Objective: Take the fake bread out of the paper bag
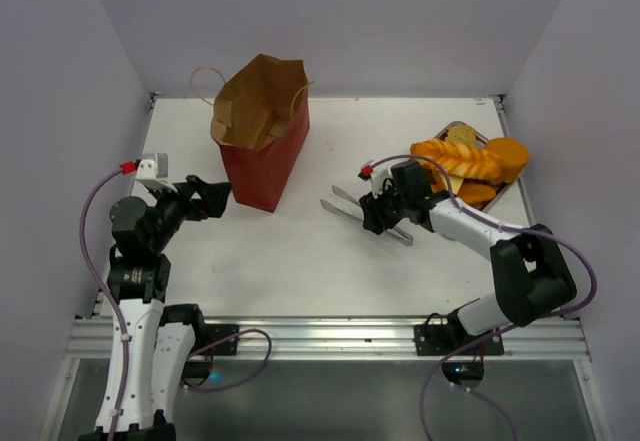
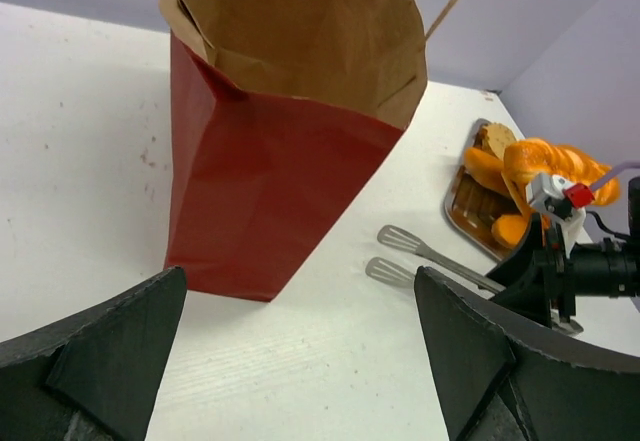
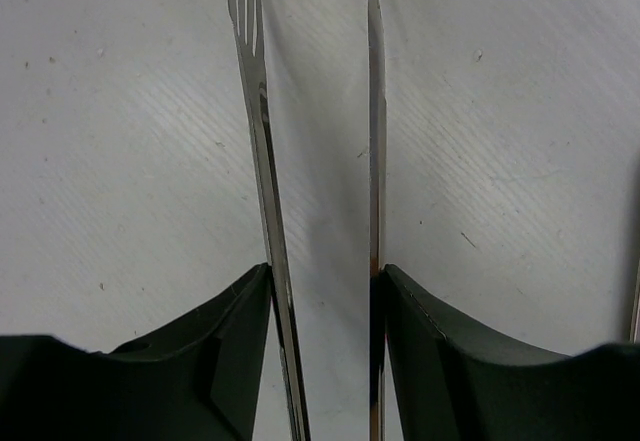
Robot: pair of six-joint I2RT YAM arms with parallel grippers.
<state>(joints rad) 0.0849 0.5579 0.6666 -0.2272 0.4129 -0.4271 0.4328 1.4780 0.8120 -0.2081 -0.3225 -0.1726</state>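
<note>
a: where's the paper bag point(image 1: 262, 151)?

b: upright on the table point(image 1: 300, 261), left of the middle, toward the far side. red outside, brown inside, mouth wide open, and a thin tan handle point(image 1: 203, 77) loops out to its far left.

a: any bread in it?

b: can't tell. from above only creased brown paper shows inside. the bread point(image 1: 462, 159) i can see, orange and tan pieces, is heaped on a metal tray point(image 1: 512, 190) at the far right, well apart from the bag.

a: left gripper point(image 1: 217, 199)?

b: just beside the bag's near left corner, not touching it. its fingers point(image 2: 110, 346) are spread wide with nothing between them. in its own camera the bag point(image 2: 270, 191) stands straight ahead.

a: and the right gripper point(image 1: 374, 215)?

b: between bag and tray, low over the table. it is pinched on a pair of metal tongs point(image 1: 338, 203), one finger pressing each arm from the outside point(image 3: 320, 271). the arms point(image 3: 258, 121) keep a gap between them, and the slotted tips point toward the bag without reaching it.
</note>
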